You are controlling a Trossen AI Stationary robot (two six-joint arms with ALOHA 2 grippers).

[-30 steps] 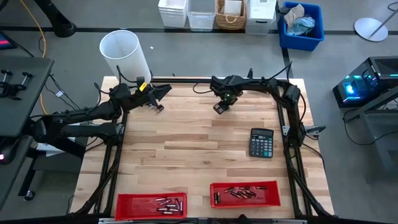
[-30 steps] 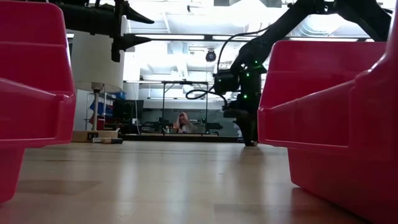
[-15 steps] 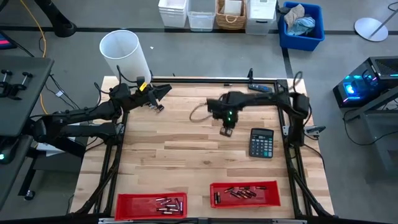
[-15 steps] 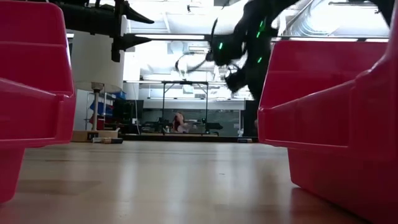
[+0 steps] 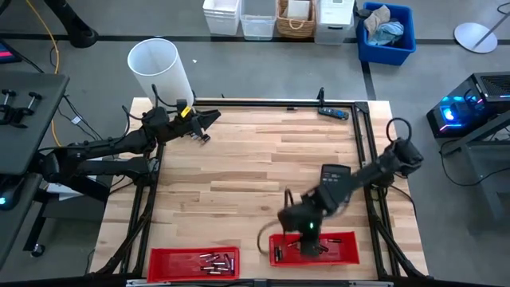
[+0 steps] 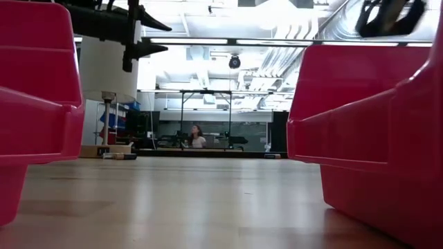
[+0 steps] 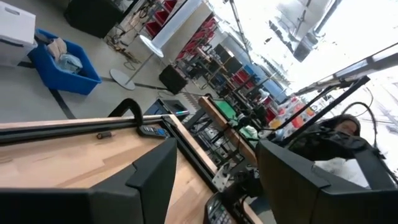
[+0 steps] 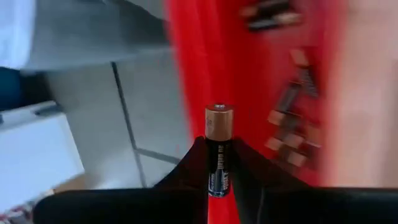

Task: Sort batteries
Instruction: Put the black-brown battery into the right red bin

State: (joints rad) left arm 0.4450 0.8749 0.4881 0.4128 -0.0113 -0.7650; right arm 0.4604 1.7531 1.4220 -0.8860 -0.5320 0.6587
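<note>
My right gripper (image 5: 307, 239) hangs over the right red tray (image 5: 351, 237) at the near edge, shut on one battery (image 8: 217, 143), black with a copper-coloured end. Several more batteries (image 5: 307, 248) lie in that tray, blurred in the right wrist view (image 8: 292, 106). The left red tray (image 5: 159, 255) also holds several batteries (image 5: 215, 261). My left gripper (image 5: 209, 118) waits, open, raised above the far left corner; it also shows in the low view (image 6: 149, 34) and in its own wrist view (image 7: 217, 186). My right gripper pinches the battery by its black body (image 8: 216, 171) between the two fingertips. The battery lies along the fingers, and its copper-coloured end (image 8: 219, 121) sticks out beyond them. It is lifted clear, above the right red tray.
The black calculator (image 5: 335, 182) lies right of centre, partly under my right arm. A blue-and-black tool (image 5: 335, 112) rests at the far edge. A white cylindrical bin (image 5: 159, 68) stands beyond the far left corner. Bare wood lies across the table's middle (image 5: 239, 175).
My right gripper rose from the table near the far middle and swept toward the near edge, past the calculator, ending over the right red tray.
</note>
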